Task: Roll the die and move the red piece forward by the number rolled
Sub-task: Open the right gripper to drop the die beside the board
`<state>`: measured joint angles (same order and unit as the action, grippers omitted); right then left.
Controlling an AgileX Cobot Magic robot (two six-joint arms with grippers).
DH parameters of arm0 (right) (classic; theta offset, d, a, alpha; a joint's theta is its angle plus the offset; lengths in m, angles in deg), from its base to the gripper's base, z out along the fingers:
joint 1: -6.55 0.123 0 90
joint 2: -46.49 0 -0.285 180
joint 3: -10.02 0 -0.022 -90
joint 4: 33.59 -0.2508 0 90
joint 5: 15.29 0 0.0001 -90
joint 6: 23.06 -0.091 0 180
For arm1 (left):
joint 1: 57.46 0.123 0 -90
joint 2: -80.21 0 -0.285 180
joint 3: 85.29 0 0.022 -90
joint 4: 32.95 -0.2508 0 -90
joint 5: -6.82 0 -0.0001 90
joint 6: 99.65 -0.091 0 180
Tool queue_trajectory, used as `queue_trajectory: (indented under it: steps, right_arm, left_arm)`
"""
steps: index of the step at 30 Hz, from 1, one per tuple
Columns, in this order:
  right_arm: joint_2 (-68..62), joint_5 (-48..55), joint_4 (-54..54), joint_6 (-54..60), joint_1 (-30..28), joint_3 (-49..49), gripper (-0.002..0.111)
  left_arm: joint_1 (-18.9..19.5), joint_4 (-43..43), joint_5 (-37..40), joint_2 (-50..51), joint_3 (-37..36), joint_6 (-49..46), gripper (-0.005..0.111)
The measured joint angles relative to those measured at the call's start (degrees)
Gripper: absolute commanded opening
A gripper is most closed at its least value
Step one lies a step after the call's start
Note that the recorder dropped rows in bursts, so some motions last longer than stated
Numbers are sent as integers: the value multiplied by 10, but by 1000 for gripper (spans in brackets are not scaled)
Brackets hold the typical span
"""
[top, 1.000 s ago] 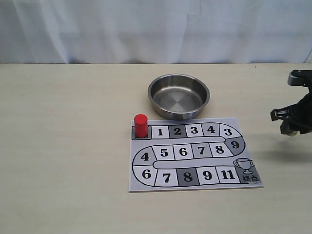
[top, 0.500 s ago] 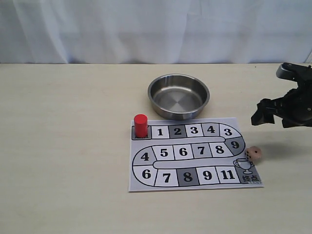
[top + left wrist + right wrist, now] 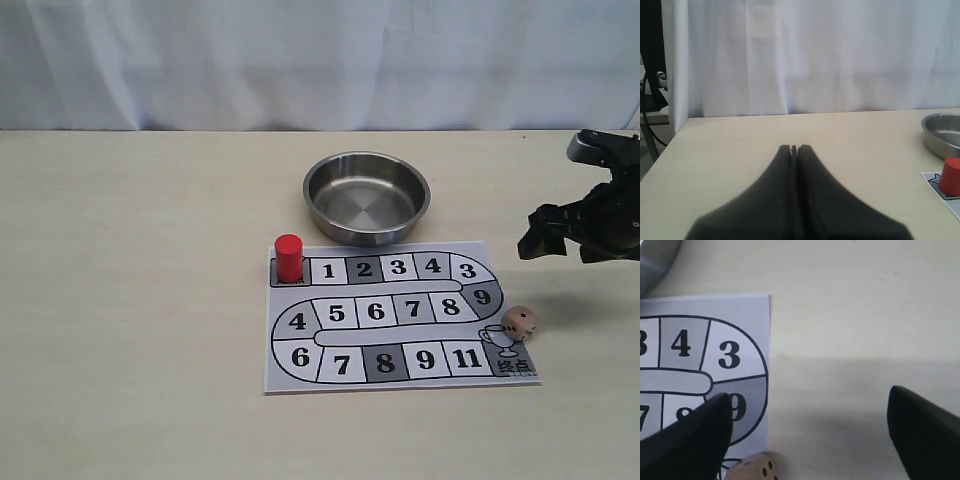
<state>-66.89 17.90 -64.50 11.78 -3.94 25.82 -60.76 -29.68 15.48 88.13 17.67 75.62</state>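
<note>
1. Left gripper point(image 3: 794, 148): clenched shut, empty, away from play.
2. Red piece point(image 3: 289, 257): upright on the printed board's point(image 3: 275, 380) start square, not yet moved.
3. Die point(image 3: 519, 322): lying at the board's trophy corner. The roll looks done, but I cannot read the top face.
4. Right gripper point(image 3: 809, 397): spread wide, empty, near the die.

R gripper point(image 3: 809, 401) fingers point(image 3: 687, 442) spread wide over bench point(image 3: 855, 315); die point(image 3: 754, 468) sits at board point(image 3: 705, 305) edge, nr grey 9 sq.

Around the board point(image 3: 274, 378), obstacles were the steel bowl point(image 3: 367, 197) at 12 o'clock, the red piece point(image 3: 289, 257) at 10, the die point(image 3: 519, 322) at 3; tabletop point(image 3: 130, 350) from 6 to 9 o'clock lay open for passage.
</note>
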Motion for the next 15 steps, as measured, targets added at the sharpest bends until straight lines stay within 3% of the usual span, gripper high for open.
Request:
queue_trajectory:
  steps: [6,8,12,15]
  right_arm:
    - [39,38,37,-45,0,0,78]
    - [59,60,40,-56,0,0,72]
    - [96,107,42,-62,0,0,52]
    - [124,139,42,-73,0,0,26]
  left_arm:
    - [0,0,0,0,0,0,0]
    - [0,0,0,0,0,0,0]
    - [0,0,0,0,0,0,0]
    - [0,0,0,0,0,0,0]
